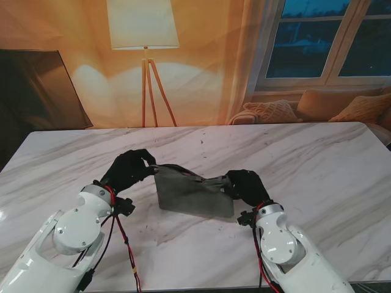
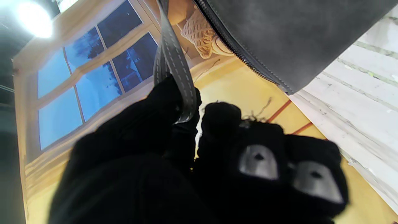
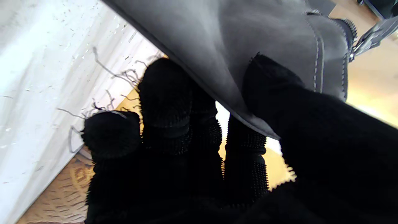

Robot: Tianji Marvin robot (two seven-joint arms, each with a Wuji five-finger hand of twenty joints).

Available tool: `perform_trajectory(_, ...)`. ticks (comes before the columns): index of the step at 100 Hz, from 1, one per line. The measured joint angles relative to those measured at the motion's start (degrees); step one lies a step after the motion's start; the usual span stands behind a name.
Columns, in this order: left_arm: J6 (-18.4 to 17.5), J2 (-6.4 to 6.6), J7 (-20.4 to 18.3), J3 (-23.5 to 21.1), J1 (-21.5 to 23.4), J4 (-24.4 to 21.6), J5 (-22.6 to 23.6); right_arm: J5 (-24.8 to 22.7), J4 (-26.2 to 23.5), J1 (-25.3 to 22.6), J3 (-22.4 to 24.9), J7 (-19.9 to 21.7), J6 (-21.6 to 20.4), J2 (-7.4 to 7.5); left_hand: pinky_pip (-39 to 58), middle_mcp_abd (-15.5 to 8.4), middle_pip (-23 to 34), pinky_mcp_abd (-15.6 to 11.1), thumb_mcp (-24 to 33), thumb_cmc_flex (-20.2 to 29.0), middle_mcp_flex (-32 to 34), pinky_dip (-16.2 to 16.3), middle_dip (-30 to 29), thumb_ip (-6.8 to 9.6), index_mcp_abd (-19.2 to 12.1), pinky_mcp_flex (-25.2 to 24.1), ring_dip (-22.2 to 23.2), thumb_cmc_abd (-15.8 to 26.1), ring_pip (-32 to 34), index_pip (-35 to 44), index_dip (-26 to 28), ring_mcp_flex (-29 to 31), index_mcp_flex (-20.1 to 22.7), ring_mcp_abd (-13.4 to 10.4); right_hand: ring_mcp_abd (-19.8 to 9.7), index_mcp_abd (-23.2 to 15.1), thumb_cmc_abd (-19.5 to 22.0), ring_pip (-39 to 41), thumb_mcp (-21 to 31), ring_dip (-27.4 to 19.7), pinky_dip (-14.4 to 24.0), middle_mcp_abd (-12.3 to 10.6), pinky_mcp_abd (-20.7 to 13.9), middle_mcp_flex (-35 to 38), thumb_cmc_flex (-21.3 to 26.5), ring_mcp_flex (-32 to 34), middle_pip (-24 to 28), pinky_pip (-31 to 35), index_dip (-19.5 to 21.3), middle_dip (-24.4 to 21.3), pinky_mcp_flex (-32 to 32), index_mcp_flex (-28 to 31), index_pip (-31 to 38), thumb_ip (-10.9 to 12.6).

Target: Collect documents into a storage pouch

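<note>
Marble table point(image 1: 317, 165): both robot hands hold the grey pouch point(image 1: 192, 194) up.

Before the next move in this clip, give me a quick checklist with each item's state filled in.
1. Left hand grips the strap: ok, fingers closed on it in the left wrist view.
2. Right hand grips the pouch: ok, thumb on one side of the corner, fingers on the other.
3. Pouch held up off the table: ok, though whether its bottom edge touches the marble cannot be told.
4. Zipper open: ok.
5. Documents inside the pouch: cannot tell, none visible in any view.
</note>
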Motion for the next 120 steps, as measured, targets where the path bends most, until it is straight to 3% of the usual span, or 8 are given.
perform_trajectory(10, -0.23, 0.62, -2.5, -0.12, -0.3, -0.86, 0.59, 3.32, -0.69, -0.55, 0.74, 0.15, 1.44, -0.4, 0.0, 1.34, -2.53, 0.76, -2.03, 1.3, -1.48, -1.9, -1.31, -0.35, 0.0, -2.1, 1.25, 0.82, -1.99, -0.87, -1.8, -1.68, -0.01, 1.06, 0.08, 0.32, -0.88, 0.9, 0.01, 0.35, -0.28, 0.07, 0.16, 0.0, 0.01, 0.0, 0.47, -0.01, 0.0, 0.0, 0.09, 0.9, -0.41, -0.21)
perform_trajectory(25, -0.35, 1.23, -4.34, -0.56, -0.66, -1.26, 3.24, 3.12, -0.85, -0.77, 1.43, 0.04, 1.61, -0.75, 0.0, 3.42, -5.94, 3.08, -4.8, 1.97, -3.72, -2.06, -2.95, -0.37, -0.09, -5.38, 3.2, 1.86, -4.54, -2.22, -3.73, -4.93, 0.1, 3.63, 0.09, 0.33, -1.63, 0.9, 0.01, 0.35, -0.31, 0.1, 0.57, 0.0, 0.01, 0.0, 0.48, -0.02, 0.0, 0.0, 0.64, 1.48, -0.41, -0.53)
perform_trajectory(31, 0.02, 1.29, -4.43, -0.71, -0.7, -1.27, 2.97, 3.12, -0.93, -0.84, 1.77, 0.0, 1.46, -0.88, 0.0, 3.43, -6.04, 3.1, -5.43, 1.97, -3.72, -2.04, -3.02, -0.42, -0.1, -5.77, 3.55, 1.86, -4.95, -2.48, -4.18, -5.12, 0.25, 3.72, 0.1, 0.33, -1.67, 0.9, -0.1, 0.35, -0.32, 0.1, 0.67, 0.0, 0.01, 0.0, 0.48, -0.02, 0.0, 0.0, 0.84, 1.54, -0.41, -1.01)
perform_trajectory(35, 0.26, 1.29, -4.43, -0.82, -0.72, -1.27, 2.95, 3.14, -1.06, -0.92, 2.03, -0.02, 1.37, -0.96, -0.01, 3.44, -6.08, 3.14, -6.33, 1.97, -3.72, -2.03, -3.03, -1.62, -0.11, -5.91, 3.59, 1.86, -5.12, -2.87, -4.19, -5.18, 0.51, 3.76, 0.1, 0.33, -1.67, 0.9, -0.15, 0.35, -0.33, 0.11, 0.69, 0.0, 0.01, 0.0, 0.51, -0.02, 0.0, 0.0, 0.93, 1.55, -0.41, -1.02)
perform_trajectory(55, 0.52, 1.24, -3.87, -1.34, -1.18, -0.45, 4.73, 3.14, -1.68, -1.16, 2.78, -0.05, 1.02, -1.0, -0.03, 3.51, -6.77, 3.36, -9.46, 1.97, -3.89, -1.13, -3.46, -2.31, -0.11, -6.68, 4.22, 1.86, -5.46, -2.91, -4.62, -6.16, 0.66, 4.17, 0.11, 0.33, -2.31, 0.9, -0.32, 0.36, -0.42, 0.13, 0.77, 0.0, 0.01, 0.02, 0.64, -0.09, 0.0, 0.04, 1.48, 2.34, -0.41, -1.78)
perform_trajectory(80, 0.19, 1.33, -3.68, -1.37, -1.26, -0.23, 3.61, 2.89, -1.78, -0.99, 2.22, 0.41, 1.07, -0.61, -0.04, 3.57, -6.76, 3.38, -9.86, 3.42, -3.9, -0.35, -3.46, -2.25, -0.11, -6.71, 4.33, 2.53, -5.46, -2.9, -4.63, -6.2, 0.69, 4.18, 0.12, 0.37, -1.47, 0.73, -0.64, 0.64, -0.81, 0.14, 0.81, 0.0, 0.01, 0.03, 0.66, -0.13, 0.03, 0.58, 1.33, 2.3, -0.46, -1.79)
perform_trajectory(98, -2.0, 1.66, -3.58, -0.33, -1.06, -1.12, 2.92, 1.05, -1.35, -0.79, 1.9, 1.56, 1.43, 0.07, -0.04, 3.58, -6.74, 3.38, -8.09, 4.07, -3.89, 0.04, -3.47, -2.18, -0.05, -6.71, 4.33, 3.08, -5.46, -2.87, -4.66, -6.21, 0.5, 4.19, 0.12, 0.46, 2.64, 1.1, -0.86, 2.3, -0.42, 0.17, 0.48, -3.45, 0.02, -3.1, 0.4, -0.13, 0.37, 0.64, -5.22, -0.87, 0.45, -1.76)
perform_trajectory(120, -3.51, 1.72, -3.49, 1.63, -1.4, -1.75, 2.17, -2.62, -1.02, -0.75, 2.01, 3.19, 1.99, 1.1, -0.04, 3.58, -6.49, 3.38, -6.83, 4.08, -3.89, 0.15, -3.47, -2.16, 0.01, -6.71, 4.33, 3.1, -5.39, -2.86, -4.71, -6.23, 0.04, 4.19, 0.25, -1.25, 3.85, -3.56, 2.23, -0.49, 1.06, -0.33, -0.04, -11.81, -0.37, -11.92, -4.08, -2.33, -4.73, 1.41, -14.06, -8.4, 7.36, -1.26)
